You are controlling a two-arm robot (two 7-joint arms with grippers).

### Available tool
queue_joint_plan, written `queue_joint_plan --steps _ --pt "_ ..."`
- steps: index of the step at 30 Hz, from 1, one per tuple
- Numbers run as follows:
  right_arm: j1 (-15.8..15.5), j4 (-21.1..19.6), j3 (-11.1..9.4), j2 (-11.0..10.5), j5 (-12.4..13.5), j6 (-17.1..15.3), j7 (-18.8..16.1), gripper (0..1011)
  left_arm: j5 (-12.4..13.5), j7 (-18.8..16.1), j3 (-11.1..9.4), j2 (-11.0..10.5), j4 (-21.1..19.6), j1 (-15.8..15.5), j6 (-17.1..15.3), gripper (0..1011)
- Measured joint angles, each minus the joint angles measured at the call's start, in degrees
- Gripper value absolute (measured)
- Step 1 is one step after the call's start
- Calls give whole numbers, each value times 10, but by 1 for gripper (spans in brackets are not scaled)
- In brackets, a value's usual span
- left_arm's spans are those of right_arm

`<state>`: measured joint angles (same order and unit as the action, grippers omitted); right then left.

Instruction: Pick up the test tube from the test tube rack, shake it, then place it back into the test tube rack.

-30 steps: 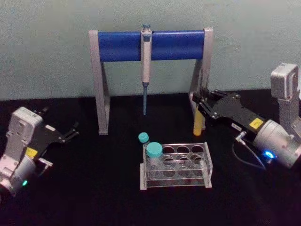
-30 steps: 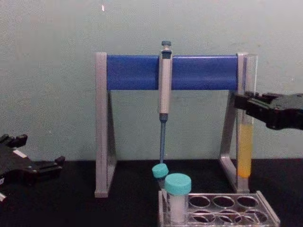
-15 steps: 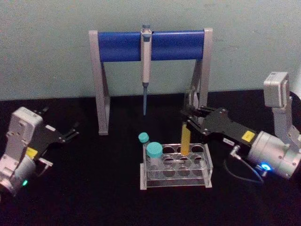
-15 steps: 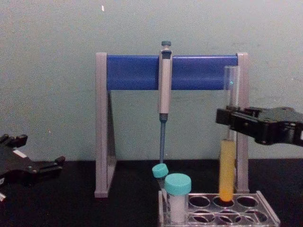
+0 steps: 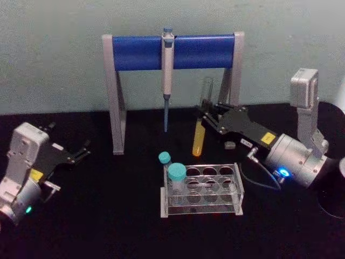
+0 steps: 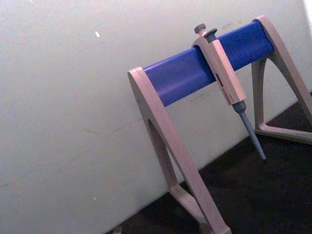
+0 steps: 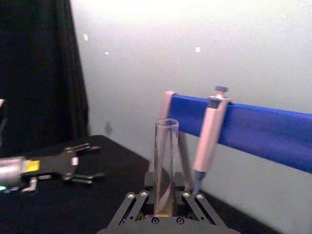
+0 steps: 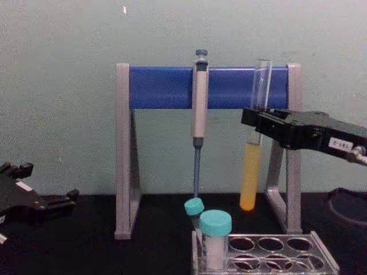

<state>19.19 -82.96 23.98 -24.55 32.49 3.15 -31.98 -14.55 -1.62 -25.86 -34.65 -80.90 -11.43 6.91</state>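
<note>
The test tube (image 5: 200,124) hangs in the air behind the test tube rack (image 5: 202,202), tilted slightly, with yellow liquid in its lower part. My right gripper (image 5: 204,115) is shut on its clear middle. From the chest the test tube (image 8: 252,166) shows left of the stand's right leg, its bottom well above the test tube rack (image 8: 287,252), held by my right gripper (image 8: 256,121). The right wrist view looks up along the test tube (image 7: 165,161) between the fingers (image 7: 135,209). My left gripper (image 5: 81,153) rests open at the far left of the table.
A grey-and-blue pipette stand (image 5: 137,52) with a hanging pipette (image 5: 167,70) stands behind the rack. Two teal-capped tubes (image 5: 176,172) sit in the rack's left end. A small grey piece (image 5: 230,144) lies under the right arm.
Half a second ago the tube's bottom was down at a back hole of the rack. The right gripper has since carried it up and to the left, behind the rack. The left arm has not moved.
</note>
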Motion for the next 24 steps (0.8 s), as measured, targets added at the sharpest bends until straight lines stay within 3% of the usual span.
queue_joint_plan --steps 11,24 --pt "1 14 -19 12 -27 14 45 229 0 0 0 0 0 0 0 1010" --pt "-8 7 -31 16 -33 9 47 229 0 0 0 0 0 0 0 1010"
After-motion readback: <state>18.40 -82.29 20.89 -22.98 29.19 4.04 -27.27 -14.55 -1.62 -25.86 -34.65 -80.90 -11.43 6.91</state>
